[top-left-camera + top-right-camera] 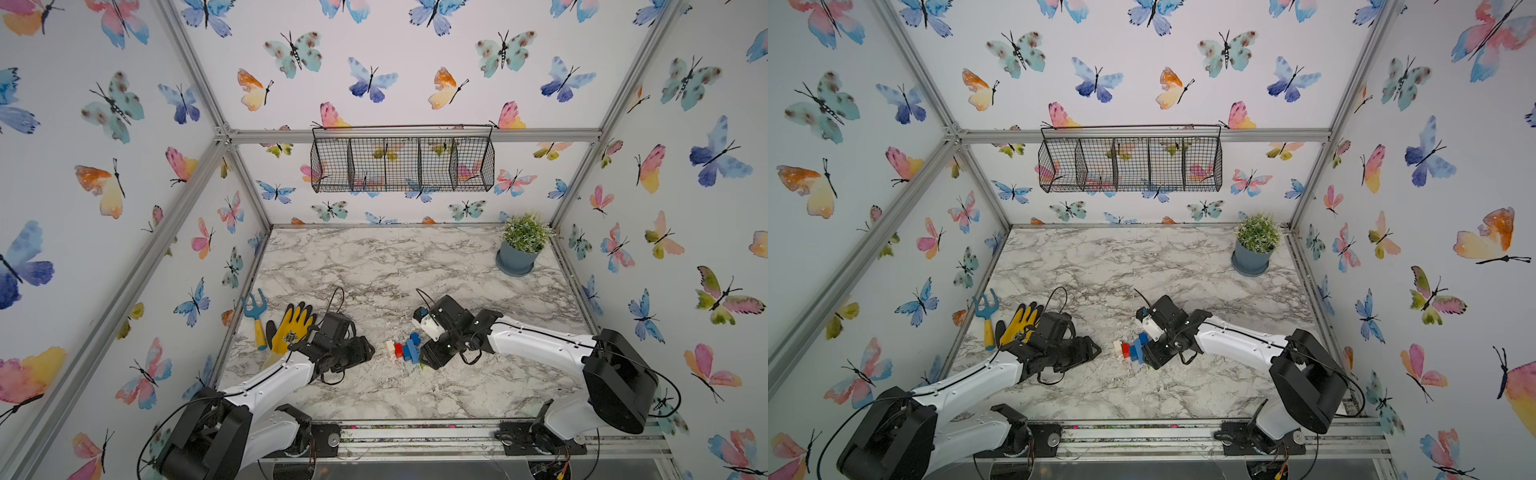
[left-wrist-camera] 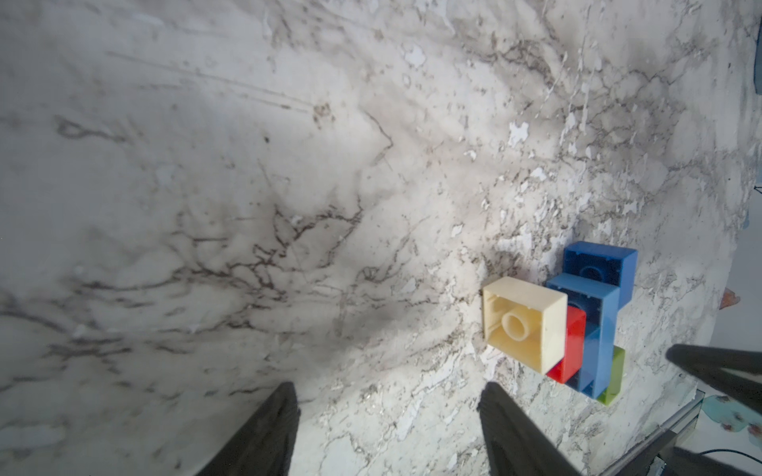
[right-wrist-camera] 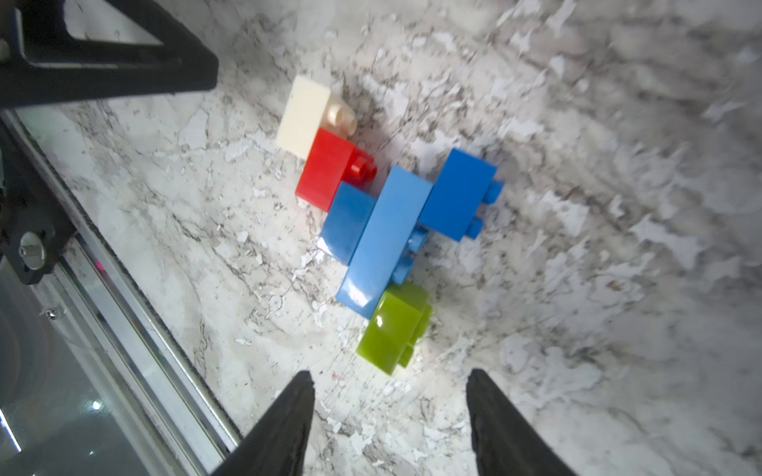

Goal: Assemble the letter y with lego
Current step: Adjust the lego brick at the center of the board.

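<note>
The joined bricks (image 1: 405, 347) are lying on their side on the table (image 1: 374, 270), between the left gripper (image 1: 368, 351) at 9 o'clock and the right gripper (image 1: 424, 361) at 3 o'clock (neither is touching them). The plant pot (image 1: 517, 257) is standing at 1 o'clock, far corner. The glove (image 1: 291, 328) and fork (image 1: 257, 316) are lying at 9 o'clock, beyond the left gripper.

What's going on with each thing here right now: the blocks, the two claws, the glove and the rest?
Lego Y: six bricks joined, lying on its side on the table.
Left tool: open, empty, beside the Y.
Right tool: open, empty, just off the green brick.
Glove: flat, partly under the left arm.
Wire basket: hanging, empty.
</note>
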